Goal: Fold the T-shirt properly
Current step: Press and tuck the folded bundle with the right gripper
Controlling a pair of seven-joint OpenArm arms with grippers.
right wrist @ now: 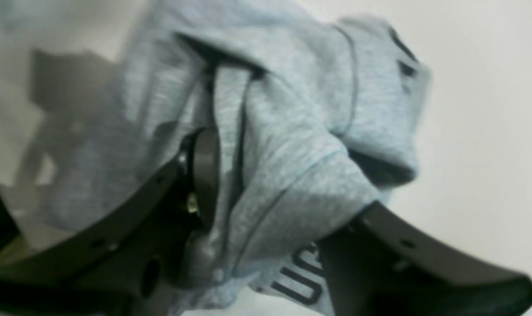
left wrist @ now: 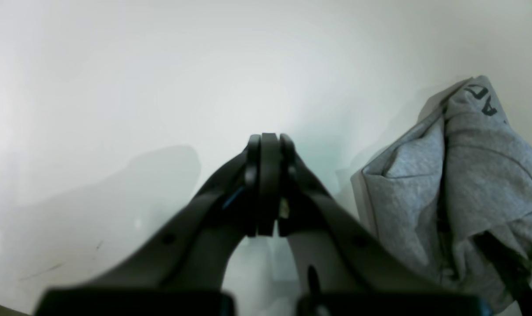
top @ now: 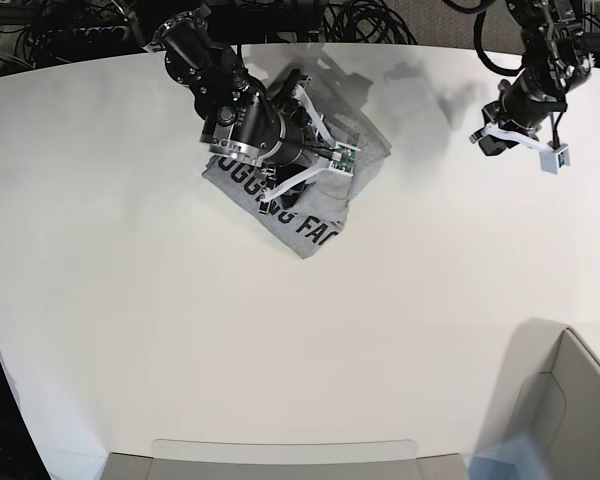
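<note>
The T-shirt (top: 315,228), heather grey with black block letters, lies crumpled at the back left of the white table (top: 280,350). My right gripper (top: 295,150) is over it. In the right wrist view a bunched fold of the T-shirt (right wrist: 292,131) sits between the part-open jaws of the right gripper (right wrist: 288,180), and the cloth drapes over both fingers (right wrist: 204,166). My left gripper (left wrist: 269,145) is shut on nothing above bare table, with the T-shirt (left wrist: 476,175) off to its side. In the base view the left gripper (top: 480,137) hangs at the back right.
A grey bin (top: 570,400) stands at the front right corner. Black cables (top: 360,15) run along the table's back edge. A clear strip (top: 280,450) lines the front edge.
</note>
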